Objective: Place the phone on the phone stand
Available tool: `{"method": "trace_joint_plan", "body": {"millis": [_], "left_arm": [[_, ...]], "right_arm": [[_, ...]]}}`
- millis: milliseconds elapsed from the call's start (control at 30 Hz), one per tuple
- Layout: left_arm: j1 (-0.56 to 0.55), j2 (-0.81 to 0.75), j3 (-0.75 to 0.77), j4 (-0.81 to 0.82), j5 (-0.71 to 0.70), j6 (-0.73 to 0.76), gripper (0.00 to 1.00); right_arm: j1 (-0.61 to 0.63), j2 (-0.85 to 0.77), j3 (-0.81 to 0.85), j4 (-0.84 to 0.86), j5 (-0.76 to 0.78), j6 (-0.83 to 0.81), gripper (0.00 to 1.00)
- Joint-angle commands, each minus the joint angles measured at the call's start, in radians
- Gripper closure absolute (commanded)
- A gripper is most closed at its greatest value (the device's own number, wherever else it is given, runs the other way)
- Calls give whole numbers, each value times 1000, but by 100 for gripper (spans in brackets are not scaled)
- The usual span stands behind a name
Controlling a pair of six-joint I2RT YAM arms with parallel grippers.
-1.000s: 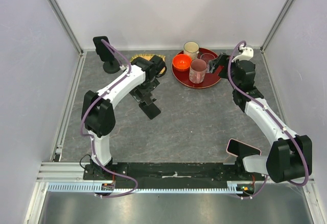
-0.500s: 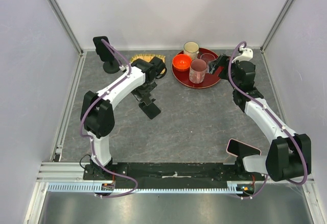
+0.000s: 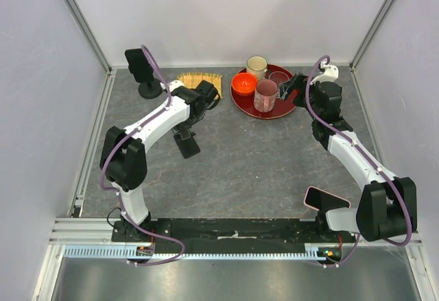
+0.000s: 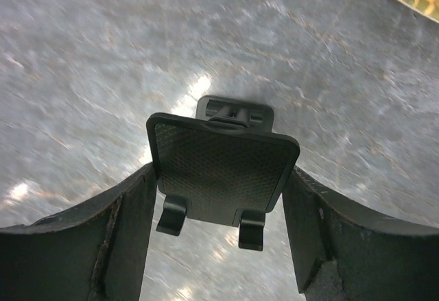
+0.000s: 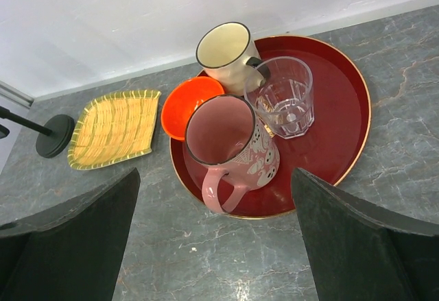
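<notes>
Overhead light: bright, even; soft shadows beneath the arms (image 3: 161,112).
Left wrist: tabletop (image 4: 82,54) motion-blurred with white glare; black piece (image 4: 219,167) sharp; left gripper (image 4: 221,184) dark.
Right wrist: sharp, evenly lit; glass (image 5: 285,99) glints.

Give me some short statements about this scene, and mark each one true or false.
1. The phone stand stands at the far left of the table. True.
2. The right gripper holds the pink mug. False: it is open and holds nothing.
3. A flat black piece sits clamped between the fingers of the left gripper. True.
4. The orange bowl is inside the mug. False: it sits beside the mug on the red tray.
5. The clear glass stands on the tray. True.
</notes>
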Motion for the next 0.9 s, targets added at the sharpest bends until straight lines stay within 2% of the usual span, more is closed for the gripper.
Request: {"method": "trace_joint_plan", "body": {"millis": [0, 67, 100, 200, 233, 300, 333, 400, 500, 700, 867], "left_arm": [[8, -97, -52, 104, -279, 266, 98], [10, -173, -110, 228, -359, 425, 98], [16, -206, -206, 480, -358, 685, 98], [86, -387, -404, 903, -95, 1070, 98], [165, -425, -431, 950, 137, 1108, 98], [273, -488, -445, 972, 379, 1121, 98], [366, -484, -428, 936, 497, 1110, 98], [413, -426, -354, 876, 512, 1145, 98], [442, -373, -323, 868, 477, 1219, 98], [524, -335, -313, 891, 512, 1240, 98], [541, -342, -342, 906, 468, 1274, 98]], "right_arm": [[-7, 14, -2, 52, -19, 16, 2], [-7, 15, -2, 55, -22, 19, 2], [-7, 20, -2, 55, -22, 17, 2], [-6, 32, 0, 60, -29, 21, 2], [-7, 34, 0, 63, -36, 22, 2], [-7, 41, 2, 66, -40, 28, 2], [-7, 41, 2, 69, -43, 28, 2], [-9, 49, 2, 71, -48, 33, 2], [-6, 63, 3, 78, -60, 39, 2], [-7, 87, 11, 82, -66, 37, 2], [-9, 104, 17, 77, -68, 31, 2]]}}
